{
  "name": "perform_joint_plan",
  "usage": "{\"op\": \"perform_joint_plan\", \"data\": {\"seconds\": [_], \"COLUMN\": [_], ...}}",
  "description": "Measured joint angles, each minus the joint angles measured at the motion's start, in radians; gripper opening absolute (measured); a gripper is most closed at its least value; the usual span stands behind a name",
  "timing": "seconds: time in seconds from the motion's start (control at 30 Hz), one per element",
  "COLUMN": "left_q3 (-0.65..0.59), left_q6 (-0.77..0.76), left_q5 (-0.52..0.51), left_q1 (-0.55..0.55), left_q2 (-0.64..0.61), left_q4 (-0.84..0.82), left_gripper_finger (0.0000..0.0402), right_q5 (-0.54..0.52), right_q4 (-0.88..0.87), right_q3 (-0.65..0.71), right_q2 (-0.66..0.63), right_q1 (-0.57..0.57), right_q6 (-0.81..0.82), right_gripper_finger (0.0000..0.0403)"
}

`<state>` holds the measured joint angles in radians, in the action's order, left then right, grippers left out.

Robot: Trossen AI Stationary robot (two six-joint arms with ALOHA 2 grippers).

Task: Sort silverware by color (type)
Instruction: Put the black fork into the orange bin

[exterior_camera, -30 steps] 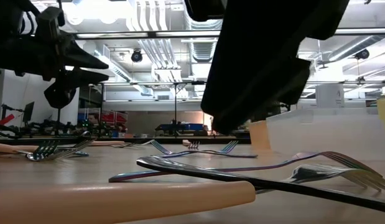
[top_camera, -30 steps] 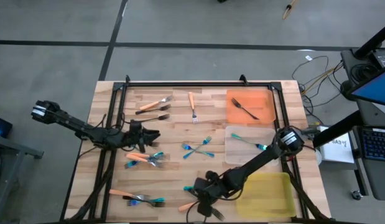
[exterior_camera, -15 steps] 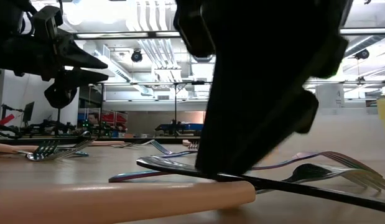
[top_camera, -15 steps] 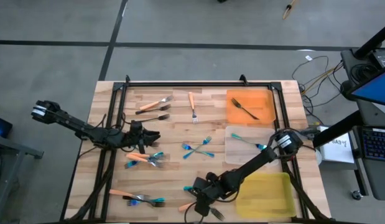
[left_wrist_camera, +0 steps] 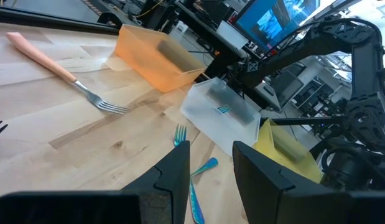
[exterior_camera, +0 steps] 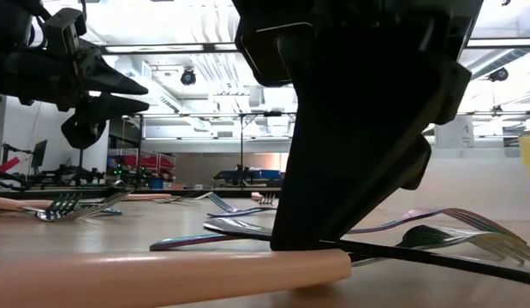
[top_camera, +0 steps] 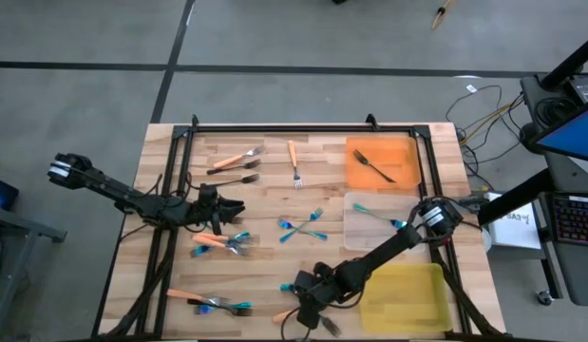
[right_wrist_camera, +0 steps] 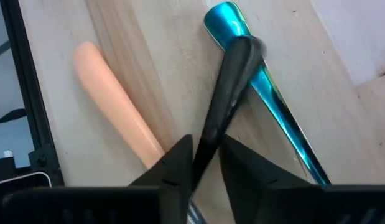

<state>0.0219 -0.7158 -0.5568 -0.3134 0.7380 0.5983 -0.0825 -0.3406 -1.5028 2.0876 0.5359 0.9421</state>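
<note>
the sorting is barely begun, going by how things lie: one dark-handled fork (top_camera: 373, 166) rests in the orange tray (top_camera: 405, 152), one blue fork (top_camera: 377, 216) lies in the clear tray (top_camera: 354, 231), and the yellow tray (top_camera: 407, 299) looks bare, while most of the silverware is scattered over the bench (top_camera: 275, 256) — two orange forks (top_camera: 238, 158) and two dark ones near the far rail, a crossed pair of blue forks (top_camera: 303, 226) mid-bench, a mixed cluster (top_camera: 220, 242) beside the left arm, and another mixed lot (top_camera: 213, 302) at the near edge. the right gripper (right_wrist_camera: 206, 163) is down at the near edge, just beside the yellow tray, and its jaws straddle the handle of a dark fork (right_wrist_camera: 228, 93) that lies across a blue fork (right_wrist_camera: 267, 93), with an orange handle (right_wrist_camera: 114, 106) just beside; the jaws look nearly closed on that dark handle, though whether they are truly clenched on it i cannot tell. in the low view the same gripper (exterior_camera: 354, 162) fills most of the picture and seems to touch the forks under it. the left gripper (top_camera: 232, 205) hangs above the bench near the mixed cluster, its jaws (left_wrist_camera: 211, 180) parted and holding nothing. almost every fork is left to move. from above, the right arm covers the small pile it works on, so the count there is unclear; the low view hides the trays behind the gripper, and the forks at the near edge overlap too much to separate.
</note>
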Motion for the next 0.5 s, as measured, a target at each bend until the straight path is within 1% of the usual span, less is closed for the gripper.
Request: {"op": "perform_joint_plan", "data": {"seconds": [0.13,0.37,0.5], "left_q3": [0.000,0.000,0.000], "left_q6": [0.000,0.000,0.000], "left_q5": [0.000,0.000,0.000], "left_q1": [0.000,0.000,0.000], "left_q2": [0.000,0.000,0.000], "left_q4": [0.000,0.000,0.000], "left_gripper_finger": [0.0103,0.0103,0.0103], "right_q5": [0.010,0.062,0.059], "right_q4": [0.001,-0.015,-0.041], "right_q3": [0.000,-0.026,-0.062], "right_q2": [0.001,-0.017,-0.064], "right_q1": [0.000,-0.001,-0.002], "right_q6": [-0.031,-0.083,-0.135], "right_gripper_finger": [0.0016,0.0010,0.0009]}}
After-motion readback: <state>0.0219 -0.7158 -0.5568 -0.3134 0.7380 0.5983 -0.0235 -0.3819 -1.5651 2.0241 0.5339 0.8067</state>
